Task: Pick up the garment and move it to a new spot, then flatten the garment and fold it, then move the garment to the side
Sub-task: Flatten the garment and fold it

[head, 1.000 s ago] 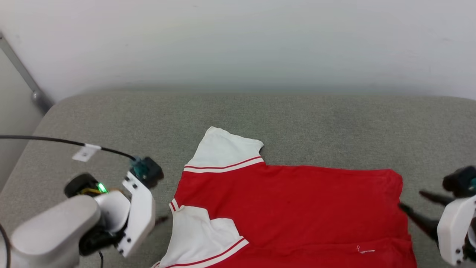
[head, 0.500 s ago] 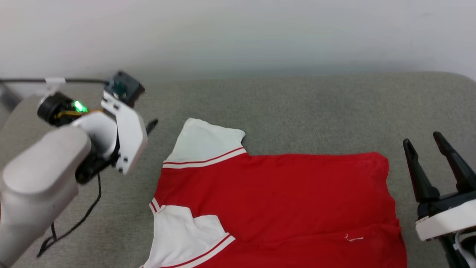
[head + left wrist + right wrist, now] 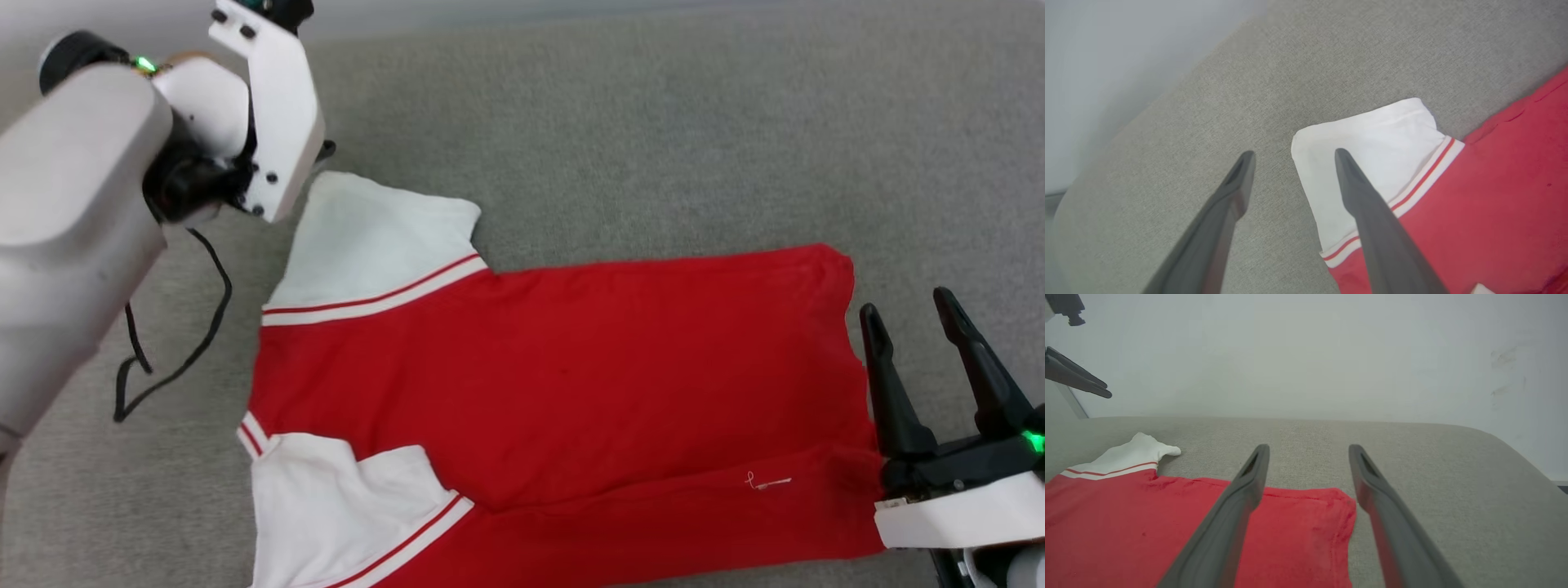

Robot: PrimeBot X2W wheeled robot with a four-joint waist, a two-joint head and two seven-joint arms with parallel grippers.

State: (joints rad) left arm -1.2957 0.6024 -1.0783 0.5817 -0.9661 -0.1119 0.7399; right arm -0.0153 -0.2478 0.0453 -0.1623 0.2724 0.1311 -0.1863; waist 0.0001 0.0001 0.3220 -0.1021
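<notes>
The garment (image 3: 571,367), a red shirt with white sleeves, lies flat on the grey cushion (image 3: 653,122), with no print showing. One white sleeve (image 3: 375,237) points to the far left and the other (image 3: 335,506) lies folded onto the red body. My left gripper (image 3: 1294,153) hovers open at the far sleeve's corner (image 3: 1372,139), one finger above the white cloth and one above bare cushion. Its wrist (image 3: 269,106) hides the fingers in the head view. My right gripper (image 3: 906,304) stands open just right of the hem corner (image 3: 1331,506), holding nothing.
A black cable (image 3: 188,327) hangs from the left arm and loops over the cushion left of the garment. A pale wall (image 3: 1306,355) runs behind the cushion, whose far right edge (image 3: 1515,449) rounds off. The left gripper's fingers (image 3: 1106,390) show high at the left.
The head camera has tilted down, so the garment looks larger. My left arm has risen and reached towards the far sleeve. My right gripper has turned fingers-level beside the hem.
</notes>
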